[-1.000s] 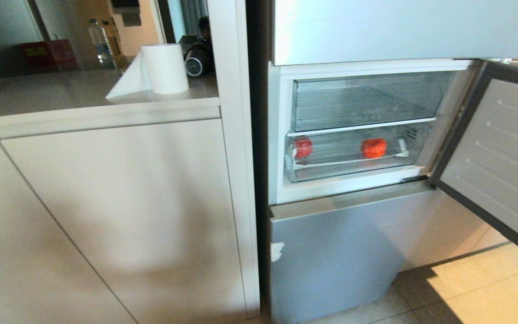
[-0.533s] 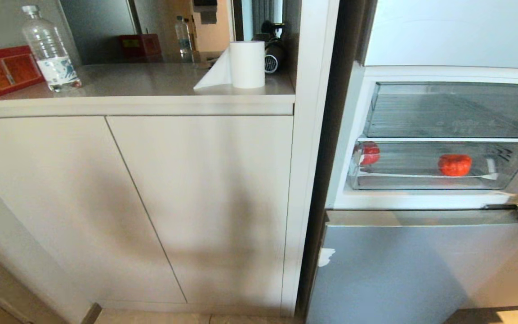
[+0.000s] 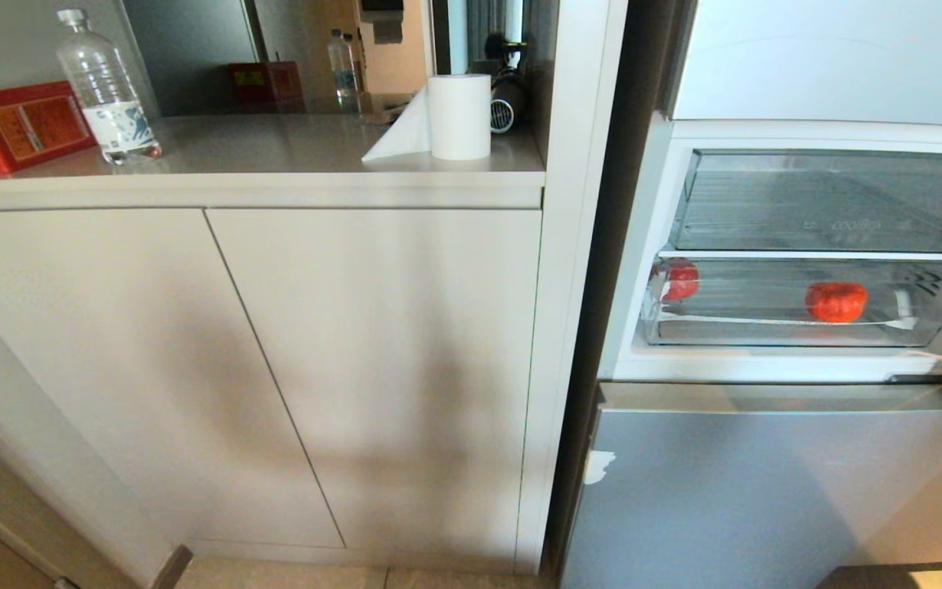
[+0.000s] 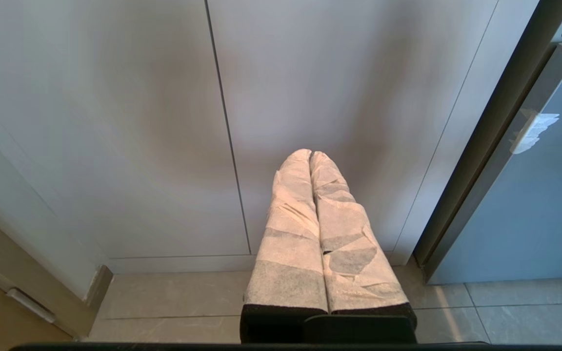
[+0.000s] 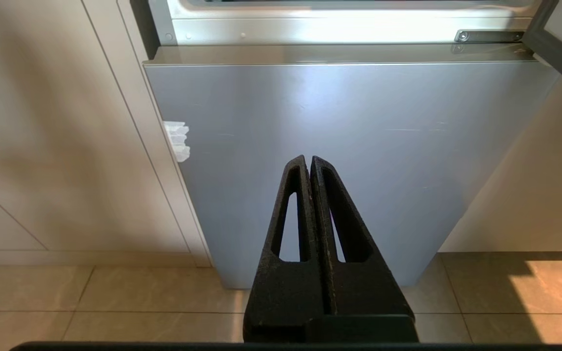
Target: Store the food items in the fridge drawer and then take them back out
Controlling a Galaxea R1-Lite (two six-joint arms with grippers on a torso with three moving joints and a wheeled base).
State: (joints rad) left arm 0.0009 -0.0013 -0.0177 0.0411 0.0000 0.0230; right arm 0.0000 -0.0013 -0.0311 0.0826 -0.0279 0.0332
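Beige kitchen cabinets (image 3: 275,360) now fill the view as the camera swings left. Both small red-orange food items (image 3: 836,301) sit in the shallow clear fridge drawer (image 3: 782,331); left gripper (image 4: 310,155) and right gripper (image 5: 309,159) hang pressed together, so retrieval awaits.

Two red-orange food items (image 3: 836,301) are showing through the clear, ribbed fridge drawer (image 3: 790,327), above a silver-grey lower fridge door (image 3: 765,491). Left of the fridge, a white paper roll (image 3: 459,116), a red box (image 3: 17,127) and a clear bottle (image 3: 107,90) with a blue-patterned label are sitting on the beige bench (image 3: 258,164). The left gripper (image 4: 310,155) is wearing white wrapping, while the right gripper (image 5: 309,160) is showing plain black.
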